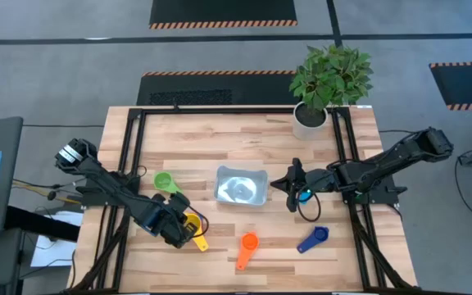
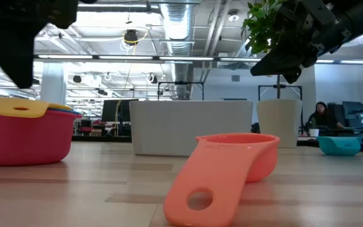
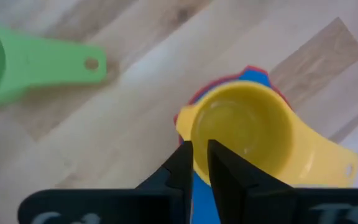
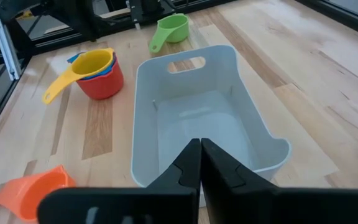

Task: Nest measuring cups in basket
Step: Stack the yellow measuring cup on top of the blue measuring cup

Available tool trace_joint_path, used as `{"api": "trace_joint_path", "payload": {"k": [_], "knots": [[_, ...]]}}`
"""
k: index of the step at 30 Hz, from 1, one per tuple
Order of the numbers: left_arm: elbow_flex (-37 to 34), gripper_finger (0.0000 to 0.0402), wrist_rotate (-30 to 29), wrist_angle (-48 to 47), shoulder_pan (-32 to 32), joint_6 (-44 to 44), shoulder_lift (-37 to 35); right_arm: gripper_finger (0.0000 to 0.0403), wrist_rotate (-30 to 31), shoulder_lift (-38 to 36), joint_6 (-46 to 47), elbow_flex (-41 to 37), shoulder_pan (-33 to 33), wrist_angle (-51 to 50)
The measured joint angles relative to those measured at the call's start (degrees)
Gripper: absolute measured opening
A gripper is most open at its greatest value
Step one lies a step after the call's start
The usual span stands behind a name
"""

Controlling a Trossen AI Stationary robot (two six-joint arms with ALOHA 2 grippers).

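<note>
Seen from above, a wooden table fills the middle of the frame.

At the left edge, the left arm reaches diagonally down toward the lower left of the table. The left gripper sits over a stack of cups. In its wrist view the two dark fingers stand almost together at the rim of the yellow cup, which tops the stack; whether they pinch the rim cannot be told. Blue and red cup edges show beneath the yellow one.

Just above that stack, left of center, a green cup lies alone on the wood.

In the center sits the basket, with nothing visible inside.

Below it, at lower center, an orange cup lies on the table with its handle pointing down the frame. To its right lies a dark blue cup.

Right of the basket, the right arm stretches in from the right edge, nearly level across the frame. The right gripper hangs close beside the basket, fingers shut on nothing. A light blue cup lies just beside it.

At upper right a potted plant stands at the table's corner.
</note>
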Motion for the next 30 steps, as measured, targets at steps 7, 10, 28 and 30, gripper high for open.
{"api": "trace_joint_path", "payload": {"k": [7, 10, 28, 30], "knots": [[3.54, 0.0040, -5.94, 1.37, 2.78, 18.09, -0.13, 0.0025, -0.13, 0.00, -0.01, 0.00, 0.52, 0.06], [3.88, 0.0040, -3.80, 1.18, 2.99, 19.50, -0.15, 0.0025, -0.41, 0.00, 2.33, 0.00, 0.57, 0.97], [0.16, 0.0001, 8.00, -8.40, -6.45, 34.80, -0.22, 0.0011, -9.25, 28.73, -4.74, 20.33, 2.56, 7.25], [-1.42, 0.0001, 7.62, -7.57, -6.74, 34.85, -0.22, 0.0009, -10.64, 32.03, -6.37, 24.45, 2.61, 5.65]]}}
